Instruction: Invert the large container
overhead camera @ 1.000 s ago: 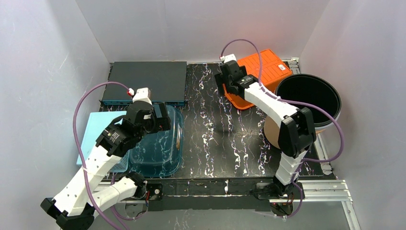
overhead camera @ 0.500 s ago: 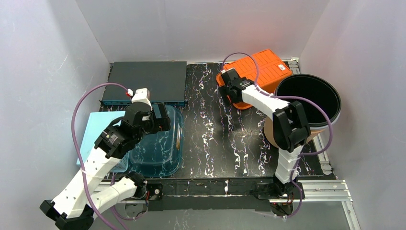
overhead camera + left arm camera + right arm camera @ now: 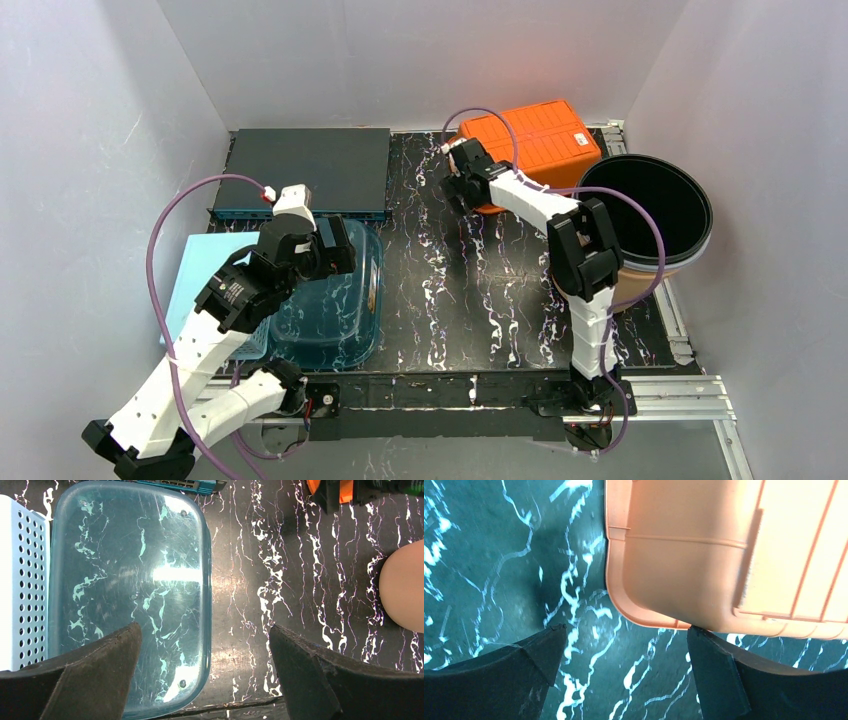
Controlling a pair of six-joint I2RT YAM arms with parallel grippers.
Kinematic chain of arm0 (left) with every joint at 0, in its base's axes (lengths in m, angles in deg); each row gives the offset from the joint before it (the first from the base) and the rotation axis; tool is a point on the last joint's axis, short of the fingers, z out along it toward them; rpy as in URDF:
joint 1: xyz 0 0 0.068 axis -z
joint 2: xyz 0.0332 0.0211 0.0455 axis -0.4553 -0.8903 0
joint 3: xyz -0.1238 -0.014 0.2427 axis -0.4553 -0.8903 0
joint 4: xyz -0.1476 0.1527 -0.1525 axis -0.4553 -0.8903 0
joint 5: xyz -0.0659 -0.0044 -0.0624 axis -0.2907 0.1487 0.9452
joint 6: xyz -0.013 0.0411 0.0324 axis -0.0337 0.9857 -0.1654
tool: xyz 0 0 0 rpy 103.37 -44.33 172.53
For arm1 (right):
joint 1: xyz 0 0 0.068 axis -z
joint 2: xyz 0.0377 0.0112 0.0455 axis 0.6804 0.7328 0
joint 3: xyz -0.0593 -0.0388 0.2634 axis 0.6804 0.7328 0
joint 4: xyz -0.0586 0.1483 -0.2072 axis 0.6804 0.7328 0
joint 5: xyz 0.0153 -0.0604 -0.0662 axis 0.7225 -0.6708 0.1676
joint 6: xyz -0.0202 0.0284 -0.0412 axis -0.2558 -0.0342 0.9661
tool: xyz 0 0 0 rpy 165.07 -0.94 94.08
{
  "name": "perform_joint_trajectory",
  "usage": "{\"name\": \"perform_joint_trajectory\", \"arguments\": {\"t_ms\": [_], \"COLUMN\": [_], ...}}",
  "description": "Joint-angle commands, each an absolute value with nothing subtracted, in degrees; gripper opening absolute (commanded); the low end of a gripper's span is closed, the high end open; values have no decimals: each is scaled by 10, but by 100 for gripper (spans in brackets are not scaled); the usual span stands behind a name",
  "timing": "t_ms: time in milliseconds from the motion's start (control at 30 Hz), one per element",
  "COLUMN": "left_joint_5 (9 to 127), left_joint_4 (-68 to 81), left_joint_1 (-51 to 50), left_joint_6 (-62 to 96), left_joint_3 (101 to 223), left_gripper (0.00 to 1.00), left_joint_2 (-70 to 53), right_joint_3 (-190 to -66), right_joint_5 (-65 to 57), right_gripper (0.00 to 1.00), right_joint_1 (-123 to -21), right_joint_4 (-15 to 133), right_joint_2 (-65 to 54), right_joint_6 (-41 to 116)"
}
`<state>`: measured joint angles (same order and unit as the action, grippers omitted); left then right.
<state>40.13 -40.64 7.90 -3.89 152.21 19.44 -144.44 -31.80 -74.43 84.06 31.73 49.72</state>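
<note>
1. Nearby, at 8 o'clock on the table (image 3: pixel 450 300), the left gripper (image 3: pixel 203 630) hangs above the translucent teal container (image 3: pixel 130 580). Its jaws are spread wide and grasp nothing. It looks parked out of the way rather than working.
2. Only the marbled table pattern shows through that teal container's flat face, so nothing seems to be in it. Whether it lies mouth up or mouth down I cannot tell. The light blue perforated basket (image 3: pixel 200 275) sits right beside it on the 9 o'clock side, partly under the arm, and any contents are not visible.
3. At 3 o'clock stands the round black tub (image 3: pixel 650 200), mouth up, with no contents showing in its dark inside.
4. At 1 o'clock lies the orange container (image 3: pixel 535 135). I take it for the task's thing because the right arm attends to it. Its ribbed base faces up and its rim flange lies on the table, so it appears to be upside down already.
5. The right gripper (image 3: pixel 625 628) sits low at the orange container's corner toward 8 o'clock. Its jaws are released with nothing between them. One finger is at the flange, though whether it touches I cannot tell. By my reading the turn looks done.
6. Farthest, at 11 o'clock, a dark flat box (image 3: pixel 305 165) lies by the back wall, its inside unseen.
</note>
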Motion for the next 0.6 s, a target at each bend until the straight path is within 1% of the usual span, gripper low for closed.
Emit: {"name": "perform_joint_trajectory", "arguments": {"t_ms": [0,133,367,467,567], "left_joint_5": [396,395,393,389,384], "left_joint_4": [-413,-417,-418,-419,-420], "left_joint_1": [75,75,75,75,75], "left_joint_6": [-38,-37,-38,-40,-38], "left_joint_3": [1524,1525,1525,1527,1531], "left_gripper": [97,97,97,97,97], "left_joint_2": [195,194,191,193,194], "right_joint_3": [-1522,-1589,-1639,-1665,-1746], "right_joint_5": [-310,-299,-194,-199,-243], "right_gripper": [99,99,98,99,99], "right_joint_1": [-744,-744,-778,-799,-804], "right_joint_4": [813,837,837,813,823], "right_joint_2": [358,390,392,406,460], "right_joint_6": [527,524,484,470,447]}}
